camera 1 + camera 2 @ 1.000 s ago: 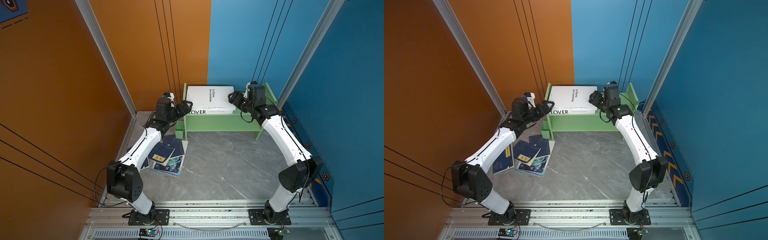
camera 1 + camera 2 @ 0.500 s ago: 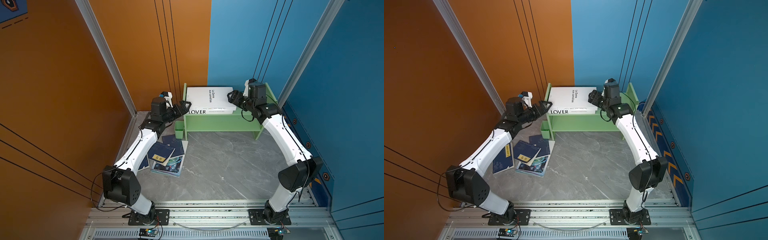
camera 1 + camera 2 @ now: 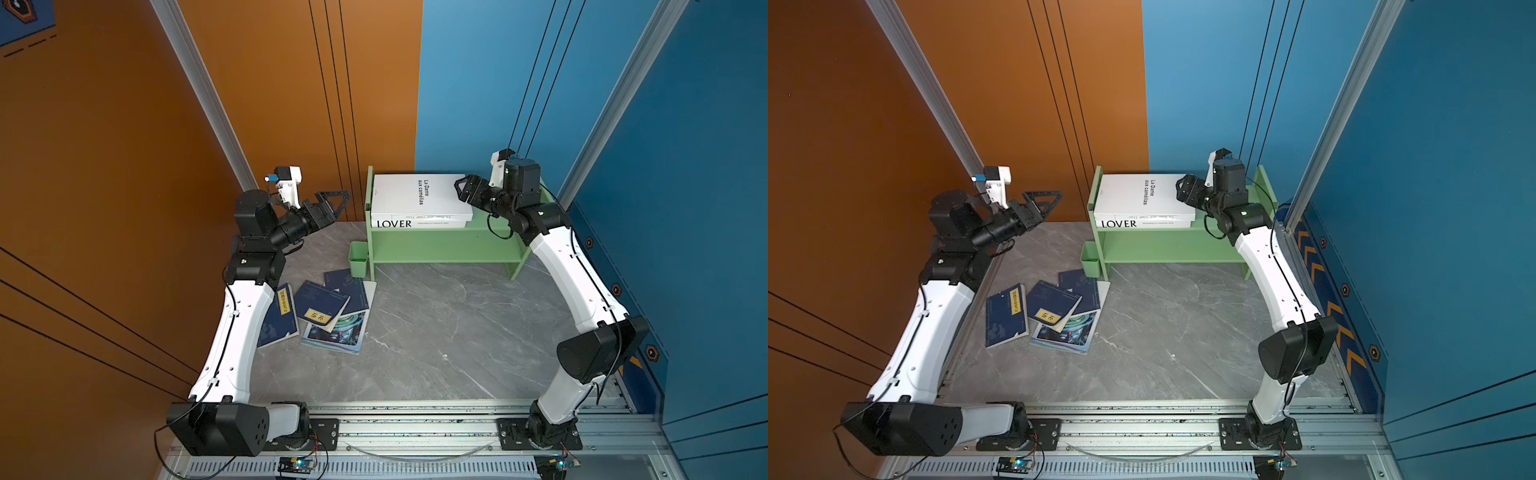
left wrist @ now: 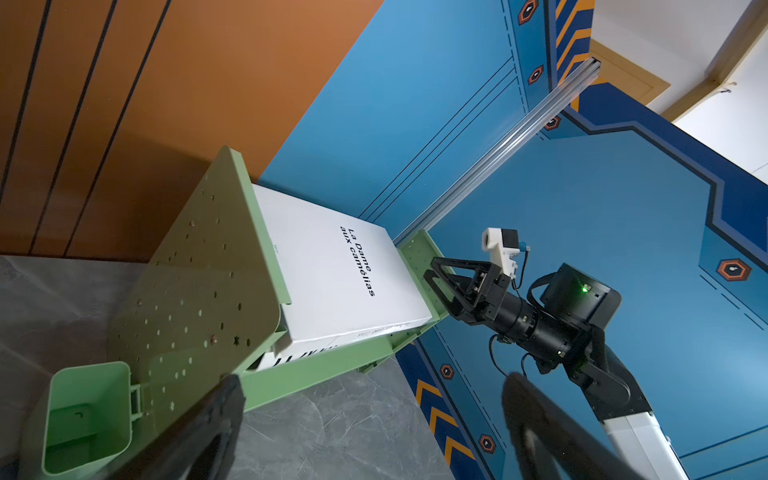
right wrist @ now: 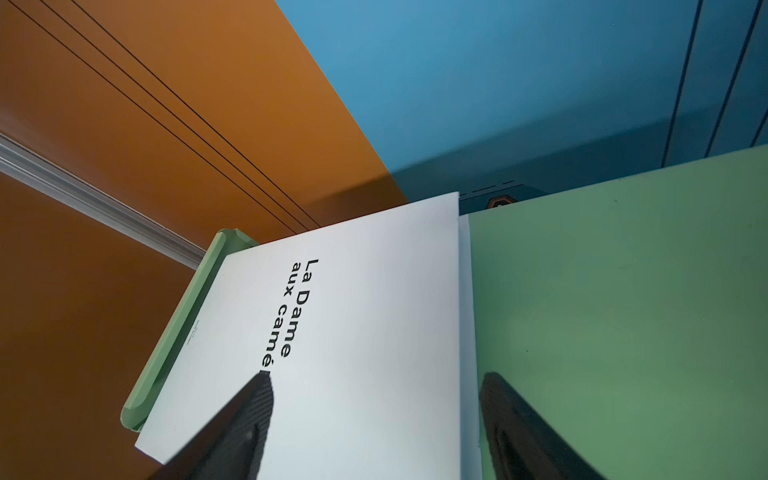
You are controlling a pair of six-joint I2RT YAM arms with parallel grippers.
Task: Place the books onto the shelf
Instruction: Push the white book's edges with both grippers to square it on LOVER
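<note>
- Clock face is laid on the top views, with 12 at the far wall.
- Two white books lie flat and stacked on the upper tier of the shelf (image 3: pixel 444 247). The La Dame book (image 3: pixel 415 195) is on top. The LOVER book (image 3: pixel 419 224) is under it, with its spine facing 6 o'clock.
- The stack sits against the shelf's 9 o'clock side panel. The 3 o'clock part of that tier shows bare green board.
- The other books lie on the grey tabletop (image 3: pixel 457 332) at 7 o'clock of the shelf, in a loose overlapping pile. I count three navy books (image 3: pixel 1007 313), two of them showing yellow labels. The teal magazine (image 3: pixel 1065 332) lies partly under them at the pile's 5 o'clock.
- The green cup (image 3: pixel 358 259) hangs low on the outside of the 9 o'clock panel, just at 12 o'clock of the pile.
- The right gripper (image 3: pixel 460 190) is at the stack's 3 o'clock edge, level with the top book.
- In its wrist view the jaws are wide. One of its fingers (image 5: pixel 249 415) is over the white cover and the other is over bare board, with the book's edge between them. Nothing is clamped, and I cannot tell whether anything touches.
- The left gripper (image 3: pixel 338 204) is at 9 o'clock of the shelf, clear of the panel and raised off the tabletop, pointing toward 3 o'clock. Its jaws are wide and empty.
</note>
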